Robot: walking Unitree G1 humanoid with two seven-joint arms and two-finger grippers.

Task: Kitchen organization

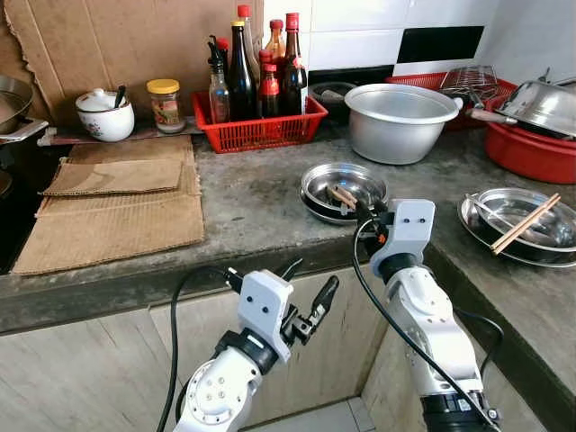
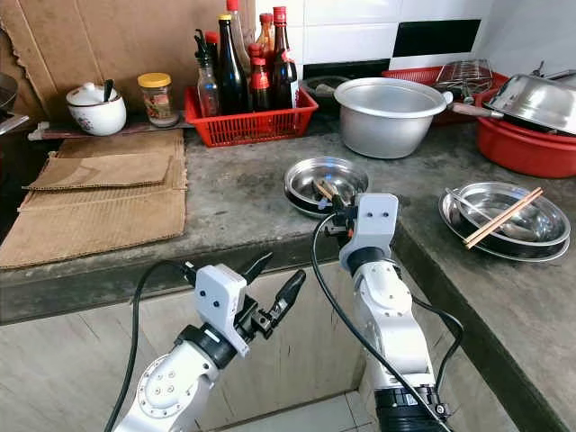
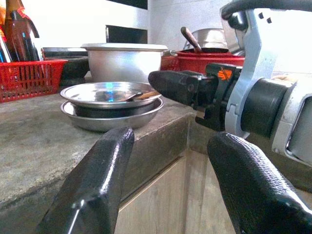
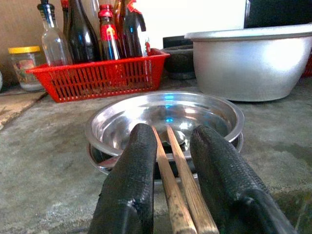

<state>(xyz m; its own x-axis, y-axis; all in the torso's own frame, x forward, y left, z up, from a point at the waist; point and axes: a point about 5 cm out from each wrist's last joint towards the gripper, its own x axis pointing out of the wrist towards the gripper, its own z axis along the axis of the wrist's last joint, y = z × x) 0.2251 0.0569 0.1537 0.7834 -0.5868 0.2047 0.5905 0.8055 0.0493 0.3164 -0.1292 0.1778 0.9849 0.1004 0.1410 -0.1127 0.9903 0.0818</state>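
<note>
The right hand (image 4: pixel 168 195) has a pair of wooden chopsticks (image 4: pixel 178 180) between its parted fingers at the rim of the stacked steel plates (image 1: pixel 345 184) near the tabletop (image 1: pixel 243 202) edge; the chopsticks' near ends are cut off. The left hand (image 1: pixel 306 292) hovers open in front of the edge. Another chopstick pair (image 1: pixel 525 223) lies across steel dishes (image 1: pixel 531 236), which the frame edge partly cuts off.

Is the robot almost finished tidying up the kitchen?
Not yet. The dark sauce bottles already stand together in the red plastic basket. The right claw is partly open around a pair of wooden chopsticks at the stacked round steel plates. Another pair of chopsticks lies across the steel plates on the right. The left claw hangs open, holding nothing.
</note>
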